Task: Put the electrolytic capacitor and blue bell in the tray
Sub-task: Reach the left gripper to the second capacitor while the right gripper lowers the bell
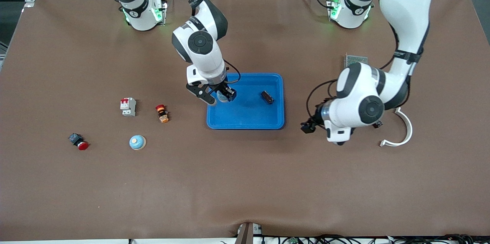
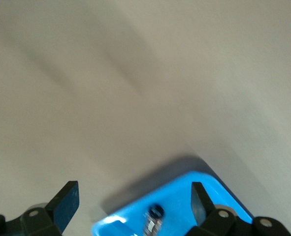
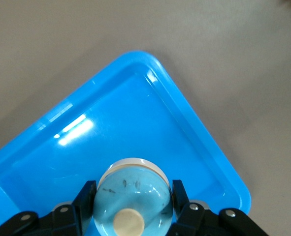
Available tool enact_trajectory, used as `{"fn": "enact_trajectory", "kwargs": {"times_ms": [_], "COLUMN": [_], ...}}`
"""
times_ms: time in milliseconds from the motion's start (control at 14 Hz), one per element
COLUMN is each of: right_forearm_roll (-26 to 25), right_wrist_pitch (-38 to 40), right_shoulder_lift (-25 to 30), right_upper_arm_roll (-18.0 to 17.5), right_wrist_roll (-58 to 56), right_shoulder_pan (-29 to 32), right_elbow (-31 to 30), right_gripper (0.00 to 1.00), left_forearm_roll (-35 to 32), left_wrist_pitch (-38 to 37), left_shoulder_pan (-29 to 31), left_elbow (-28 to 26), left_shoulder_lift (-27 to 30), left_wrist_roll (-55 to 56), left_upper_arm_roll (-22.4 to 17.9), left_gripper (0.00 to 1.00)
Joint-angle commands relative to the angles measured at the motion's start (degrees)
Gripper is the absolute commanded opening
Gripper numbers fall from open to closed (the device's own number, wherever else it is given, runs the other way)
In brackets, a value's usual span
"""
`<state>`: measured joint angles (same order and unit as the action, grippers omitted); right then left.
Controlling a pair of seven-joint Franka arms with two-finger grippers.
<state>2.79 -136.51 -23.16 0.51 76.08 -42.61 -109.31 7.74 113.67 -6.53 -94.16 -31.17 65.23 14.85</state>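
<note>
The bright-blue tray (image 1: 245, 125) lies mid-table. My right gripper (image 1: 222, 96) hangs over the tray's end toward the right arm, shut on a pale blue bell (image 3: 134, 189) with a cream button; its fingers (image 3: 86, 196) press the dome's two sides above the tray floor (image 3: 111, 128). A dark electrolytic capacitor (image 1: 267, 97) lies inside the tray, also seen as a dark blurred piece (image 2: 155, 214). My left gripper (image 1: 308, 126) is open and holds nothing, just off the tray's end toward the left arm; its fingers (image 2: 66, 201) frame a tray corner (image 2: 184, 189).
A second blue bell (image 1: 137, 142), a grey circuit breaker (image 1: 128, 106), an orange-and-red switch (image 1: 162, 113) and a red push button (image 1: 79, 141) lie toward the right arm's end. A white curved piece (image 1: 402, 131) and a grey mesh box (image 1: 356, 60) lie near the left arm.
</note>
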Motion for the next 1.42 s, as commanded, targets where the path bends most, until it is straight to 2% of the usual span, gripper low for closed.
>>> {"fn": "enact_trajectory", "kwargs": {"times_ms": [0,356,499,783,997,1211,1353], "right_forearm_roll": [-1.4,-3.9,-5.2,-5.3,-5.3,-5.4,-5.4], "right_wrist_pitch": [-0.9,-0.9,-1.0,-6.0,-9.6,-9.8,-9.8], "right_shoulder_lift": [1.7,-0.4,-0.9,-2.6,-4.7,-5.7,-5.8], "right_upper_arm_roll": [0.8,0.8,0.8,0.8,0.9,1.0,1.0], "right_wrist_roll": [2.5,3.4,4.8,6.9,8.1,8.1,8.1], "right_shoulder_pan": [-2.0,-2.9,-3.2,-4.0,-4.6,-4.8,-4.9], "right_elbow": [-3.0,-3.9,-4.0,-4.8,-5.4,-5.4,-5.6], "right_gripper": [0.0,0.0,0.0,0.0,0.0,0.0,0.0], "left_forearm_roll": [-3.8,-3.9,-4.0,-12.5,-13.7,-15.5,-17.5], "left_wrist_pitch": [-3.1,-3.3,-3.3,-3.0,-2.2,-1.7,0.3], "left_shoulder_pan": [3.5,12.6,14.5,16.4,19.7,21.5,22.9], "left_elbow": [-1.5,-4.5,-5.0,-7.0,-6.9,-6.9,-7.0], "left_shoulder_lift": [1.8,1.5,0.8,-0.1,-1.0,-2.3,-3.5], "left_wrist_roll": [-2.8,-16.1,-19.4,-19.6,-20.5,-20.6,-20.6], "left_upper_arm_roll": [0.4,0.3,0.3,0.2,0.3,0.2,0.3], "left_gripper": [1.0,1.0,0.96,0.88,0.79,0.79,0.71]}}
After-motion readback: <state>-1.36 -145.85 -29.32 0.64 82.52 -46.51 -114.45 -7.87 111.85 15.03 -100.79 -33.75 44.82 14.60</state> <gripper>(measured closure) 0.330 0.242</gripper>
